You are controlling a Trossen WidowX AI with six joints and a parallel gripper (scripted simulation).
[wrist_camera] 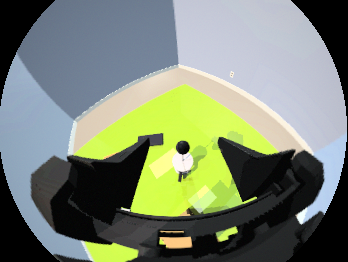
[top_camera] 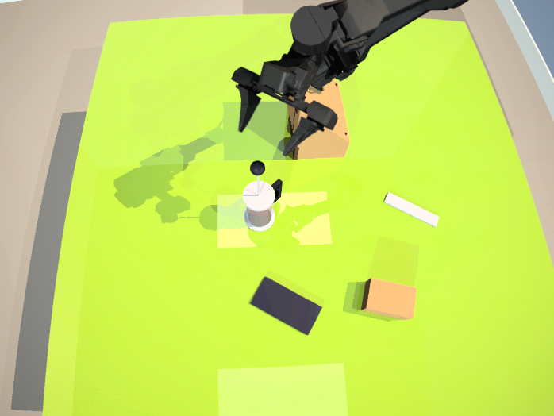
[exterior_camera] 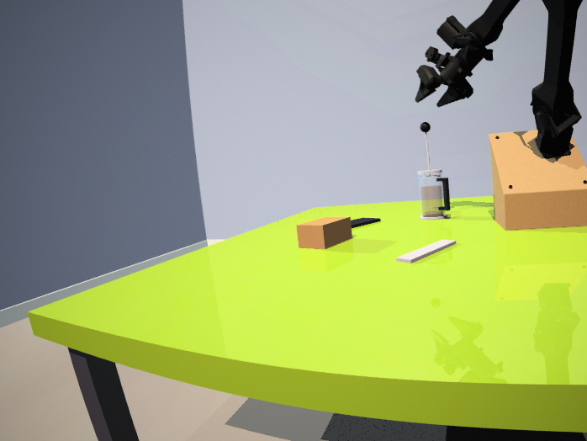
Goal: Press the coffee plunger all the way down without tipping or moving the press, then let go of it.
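A glass coffee press (top_camera: 259, 209) (exterior_camera: 431, 195) (wrist_camera: 182, 163) with a white lid and black handle stands upright on the green table (top_camera: 134, 290) (exterior_camera: 236, 294). Its plunger rod is raised, with the black knob (top_camera: 257, 168) (exterior_camera: 425, 126) (wrist_camera: 183, 148) high above the lid. My gripper (top_camera: 263, 142) (exterior_camera: 435, 98) (wrist_camera: 185, 140) is open and empty. It hangs in the air above the knob, fingers pointing down, a clear gap away. In the wrist view the knob sits between the two fingers.
The arm stands on a tan wedge block (top_camera: 328, 129) (exterior_camera: 536, 189) behind the press. A white flat bar (top_camera: 411, 209) (exterior_camera: 425, 250), a small tan box (top_camera: 389, 298) (exterior_camera: 324, 231) and a dark flat plate (top_camera: 286, 304) (exterior_camera: 365, 220) lie on the table.
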